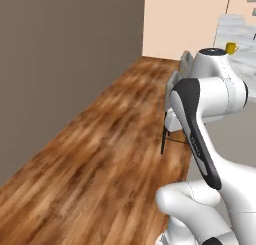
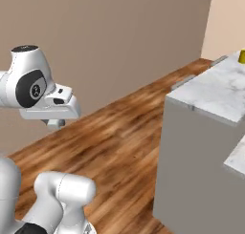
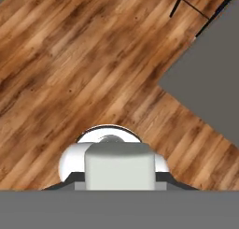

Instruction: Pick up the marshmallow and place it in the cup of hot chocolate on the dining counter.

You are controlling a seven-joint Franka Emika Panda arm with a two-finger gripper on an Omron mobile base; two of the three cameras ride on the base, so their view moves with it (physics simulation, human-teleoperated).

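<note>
Since the base sits well short of the dining counter (image 2: 210,92), the biggest risk is the approach. The grey panel front stands tall over the wood floor (image 1: 100,149), and a drive w/ the arm (image 1: 200,134) folded low could clip the slab's corner or leave the reach too short. Next down is a stool (image 1: 172,89) w/ thin dark legs standing between robot & counter. The base or elbow could catch it, since the legs are easy to miss against the floor. The cup of hot chocolate (image 1: 231,48) stands far off on the marble top. It's small & yellow, and in the right base view it's cut by the pic's edge. It's a narrow target, so a drop from too high or off-centre would bounce off the rim, and a nudge from the hand could tip it. The gripper (image 3: 119,177) points down at the floor, fingers clenched on a pale blocky lump. I take that lump for the marshmallow (image 3: 119,162), w/ dark tips just flanking it. It's soft, so it may squash, creep in the grip during the drive, or stick to a pad at release. Writing: a faint mark on the arm's dark link is too small to read. No brands or labels elsewhere.
</note>
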